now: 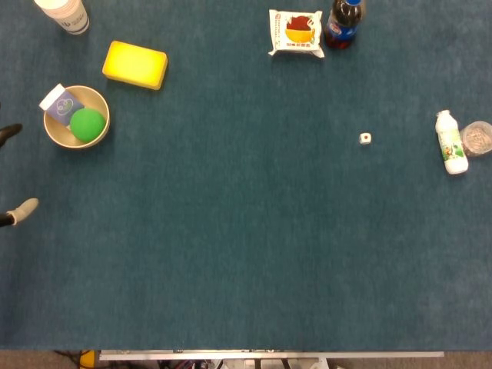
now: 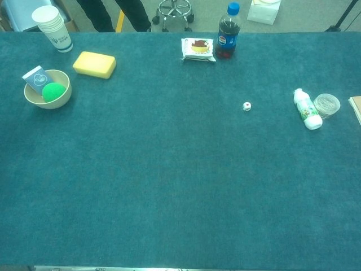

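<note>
Teal felt covers the bench [image 2: 169,186]. Only fingertips of the left hand [image 1: 19,211] show at 9 o'clock, seemingly spread and holding nothing, near the bowl [image 1: 58,141] with its green ball [image 1: 87,124]. The right hand is out of sight. A white die [image 1: 365,138] lies free at 2 o'clock, and the right hand is drawing away from it. Beyond 12 o'clock are pale floor and a stool base [image 2: 174,11].
</note>
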Robot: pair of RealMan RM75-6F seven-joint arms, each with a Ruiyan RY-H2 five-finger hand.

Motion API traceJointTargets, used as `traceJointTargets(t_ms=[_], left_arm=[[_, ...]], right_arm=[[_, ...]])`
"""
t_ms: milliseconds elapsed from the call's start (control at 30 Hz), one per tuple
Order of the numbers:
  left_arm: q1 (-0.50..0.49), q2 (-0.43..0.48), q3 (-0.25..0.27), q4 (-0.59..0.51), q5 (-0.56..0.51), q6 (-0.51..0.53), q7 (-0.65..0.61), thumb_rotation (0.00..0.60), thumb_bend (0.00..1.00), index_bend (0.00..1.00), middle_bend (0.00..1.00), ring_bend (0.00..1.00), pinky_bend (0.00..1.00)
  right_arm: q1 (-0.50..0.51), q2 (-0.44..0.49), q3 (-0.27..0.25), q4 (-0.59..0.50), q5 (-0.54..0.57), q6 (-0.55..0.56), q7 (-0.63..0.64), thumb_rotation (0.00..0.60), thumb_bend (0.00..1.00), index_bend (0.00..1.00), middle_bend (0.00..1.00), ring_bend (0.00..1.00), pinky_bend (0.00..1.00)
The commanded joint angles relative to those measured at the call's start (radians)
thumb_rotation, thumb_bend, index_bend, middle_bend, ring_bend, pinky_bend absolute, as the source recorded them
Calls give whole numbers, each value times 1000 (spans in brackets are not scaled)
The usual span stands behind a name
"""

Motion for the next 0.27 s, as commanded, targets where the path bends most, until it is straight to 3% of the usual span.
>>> traceJointTargets(t_ms=[33, 267], left_arm=[[7, -3, 0, 1, -6, 6, -4, 600, 0, 150, 9, 0, 44], [23, -15, 6, 8, -10, 13, -4, 600, 0, 150, 7, 0, 44]], right_arm=[[-31, -3, 25, 24, 10, 2, 42, 600, 1000, 444, 600, 453, 855], [-40, 4, 56, 41, 22, -64, 91, 600, 1000, 446, 600, 453, 855]])
